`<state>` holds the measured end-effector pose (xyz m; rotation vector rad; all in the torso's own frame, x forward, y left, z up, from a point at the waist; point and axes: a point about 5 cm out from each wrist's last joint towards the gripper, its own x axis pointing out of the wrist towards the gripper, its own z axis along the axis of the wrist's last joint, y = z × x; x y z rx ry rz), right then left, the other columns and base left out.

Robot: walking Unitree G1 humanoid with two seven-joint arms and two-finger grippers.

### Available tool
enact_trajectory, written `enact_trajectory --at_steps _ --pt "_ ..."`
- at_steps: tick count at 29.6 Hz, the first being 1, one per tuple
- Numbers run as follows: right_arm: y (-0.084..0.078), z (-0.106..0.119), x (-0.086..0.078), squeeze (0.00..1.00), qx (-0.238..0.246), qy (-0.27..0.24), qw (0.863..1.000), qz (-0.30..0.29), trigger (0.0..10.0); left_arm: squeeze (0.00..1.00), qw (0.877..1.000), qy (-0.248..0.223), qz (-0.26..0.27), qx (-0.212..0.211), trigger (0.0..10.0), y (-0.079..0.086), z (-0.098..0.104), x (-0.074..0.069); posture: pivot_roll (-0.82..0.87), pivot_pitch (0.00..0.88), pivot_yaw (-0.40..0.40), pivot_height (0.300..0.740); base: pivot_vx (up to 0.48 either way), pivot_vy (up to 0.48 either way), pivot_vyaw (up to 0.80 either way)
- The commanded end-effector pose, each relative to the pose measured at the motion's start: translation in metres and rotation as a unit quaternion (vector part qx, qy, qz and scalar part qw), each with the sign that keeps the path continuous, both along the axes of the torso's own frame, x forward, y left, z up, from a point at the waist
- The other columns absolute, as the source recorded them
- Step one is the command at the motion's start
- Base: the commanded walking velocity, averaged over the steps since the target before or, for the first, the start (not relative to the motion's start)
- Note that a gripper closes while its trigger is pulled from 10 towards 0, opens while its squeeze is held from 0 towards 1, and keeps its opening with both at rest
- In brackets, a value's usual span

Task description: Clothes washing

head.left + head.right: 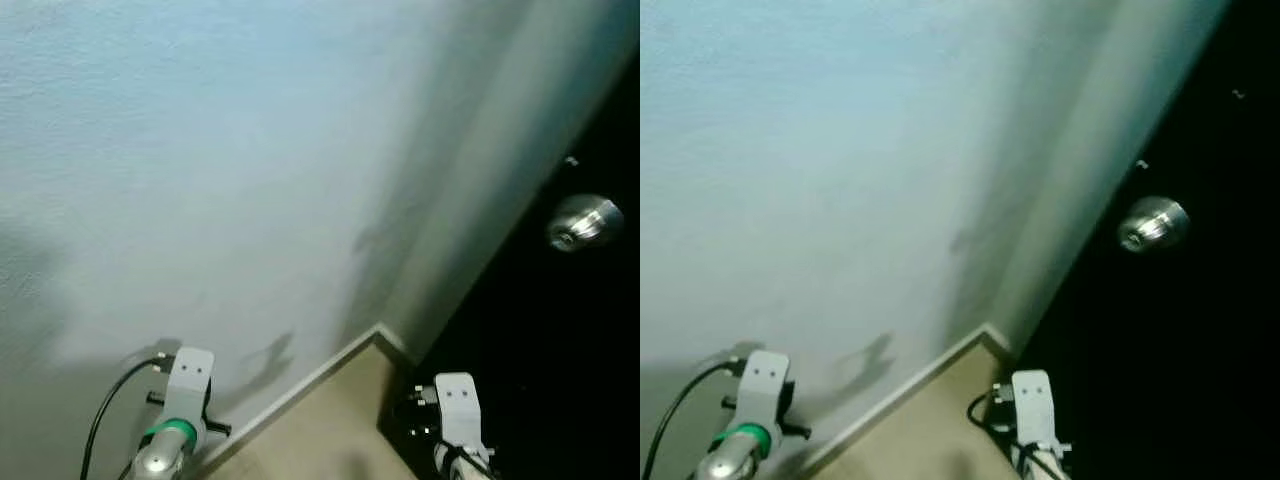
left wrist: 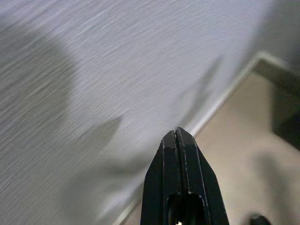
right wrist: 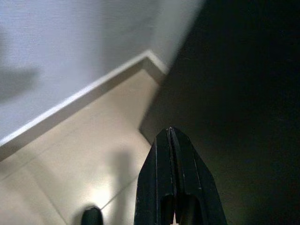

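Transit step, judging by view: wall [image 1: 200, 150], dark door [image 1: 560, 380] with knob [image 1: 584, 222]. Left gripper [image 2: 177, 140] and right gripper [image 3: 169, 136] pinched closed, empty. Clothes unseen (washer too); next: locate them.

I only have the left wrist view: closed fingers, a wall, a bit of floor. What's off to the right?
Observer: A dark door stands right of the wall.
Operator: Any handle on it?
Observer: Yes, a round silver knob.
Operator: Where's the right gripper?
Observer: The right gripper is shut, low, pointing forward at the door, near its bottom corner.
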<state>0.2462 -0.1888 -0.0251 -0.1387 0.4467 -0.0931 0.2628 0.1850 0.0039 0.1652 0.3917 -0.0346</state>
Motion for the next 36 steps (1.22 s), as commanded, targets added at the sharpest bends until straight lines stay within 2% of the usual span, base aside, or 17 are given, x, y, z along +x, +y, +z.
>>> enact_trajectory --at_steps 1,21,28,36 --pt "-0.004 -0.003 -0.004 0.00 0.003 0.005 1.000 -0.011 10.0 0.00 1.000 0.008 -0.004 -0.002 10.0 -0.002 -0.004 -0.003 0.03 0.000 -0.021 0.740 0.000 0.000 -0.80" --pt "0.001 -0.001 0.000 0.00 0.001 -0.001 1.000 -0.003 10.0 0.00 1.000 -0.003 -0.016 -0.001 10.0 -0.004 -0.001 -0.001 0.04 0.000 -0.021 0.740 0.000 0.000 -0.80" --pt "0.005 0.005 0.006 0.00 0.001 -0.020 1.000 0.006 10.0 0.00 1.000 -0.011 -0.018 -0.004 10.0 -0.005 0.002 0.001 0.04 0.000 -0.021 0.740 0.000 0.000 -0.80" --pt "0.019 0.036 0.032 0.00 0.017 -0.098 0.995 0.023 10.0 0.00 0.997 -0.074 -0.029 -0.017 10.0 -0.013 0.032 0.016 0.05 0.000 -0.024 0.740 0.000 0.000 -0.80"
